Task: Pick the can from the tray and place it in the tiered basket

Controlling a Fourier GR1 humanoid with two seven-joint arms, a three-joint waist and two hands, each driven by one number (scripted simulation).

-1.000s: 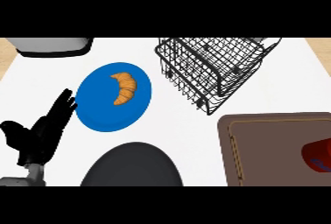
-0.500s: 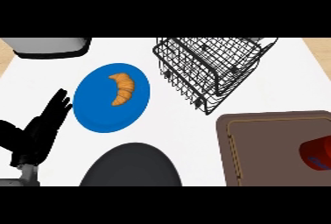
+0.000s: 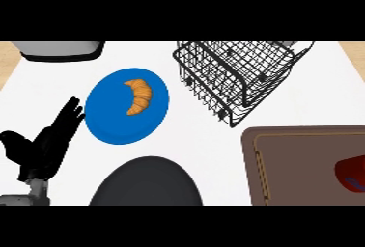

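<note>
One hand (image 3: 44,147) visible, left, fingers straight, apart; can (image 3: 352,174), seemingly red, on tray (image 3: 285,164), well apart.

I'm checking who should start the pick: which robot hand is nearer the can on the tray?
Neither is close. Only the left robot hand shows, open at the view's left edge, far across from the can on the tray. The right one is out of view.

Left robot hand (image 3: 46,144) resting open beside blue plate (image 3: 127,113) with croissant (image 3: 138,96), wire basket (image 3: 239,77) at upper right, red can (image 3: 352,174) (partly cut off) on brown tray (image 3: 285,164).
</note>
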